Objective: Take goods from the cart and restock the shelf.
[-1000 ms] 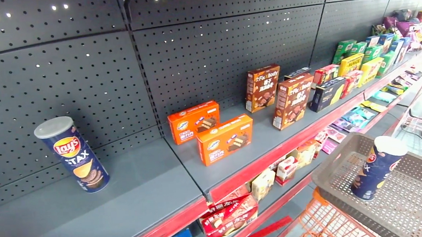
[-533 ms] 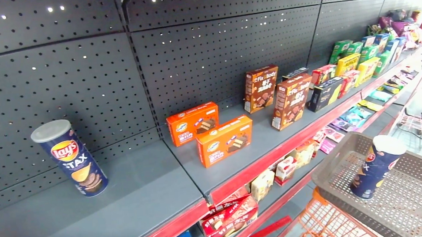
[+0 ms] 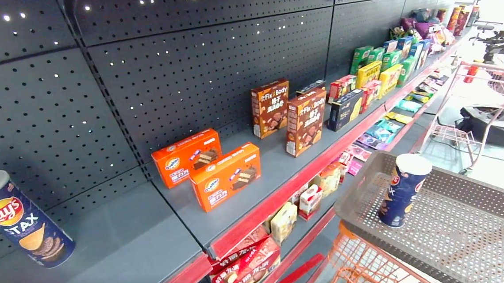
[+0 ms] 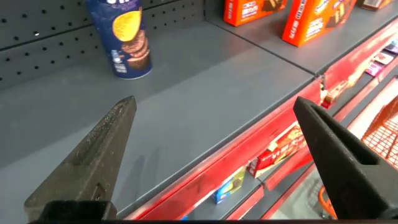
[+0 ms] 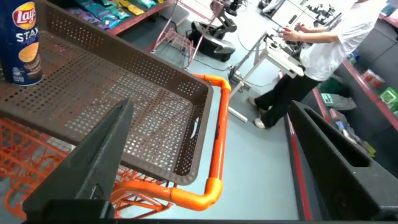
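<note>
- Grey shelf deck [image 3: 108, 240] with a red front edge and a black pegboard back wall [image 3: 185, 75] takes up the left and middle of the head view. An orange cart [image 3: 367, 262] carrying a brown perforated basket [image 3: 462, 233] stands before it on the right.
- Left gripper [image 4: 214, 106] hangs over the front part of the deck, pointing nearly level, its jaws spread wide with nothing between them.
- Right gripper [image 5: 211, 107] hovers above the basket near the cart's orange handle, also spread wide and empty.
- One blue chip can [image 3: 401, 191] stands upright in the basket, close to the rim on the shelf side and well apart from the right gripper.
- A second blue chip can [image 3: 20, 220] stands upright on the deck at the far left, near the pegboard, beyond the left gripper and apart from it.
- Two orange boxes [image 3: 225, 176] stand one behind the other on the next shelf section to the right, the rear one near the pegboard.
- Two brown boxes [image 3: 305, 121] stand upright farther along, then rows of mixed coloured boxes [image 3: 380, 68] toward the far end.
- Red snack packs [image 3: 245, 268] and small cartons lie on the lower shelf under the red edge.
- A pink cart [image 3: 476, 112] stands in the aisle beyond the basket.
</note>
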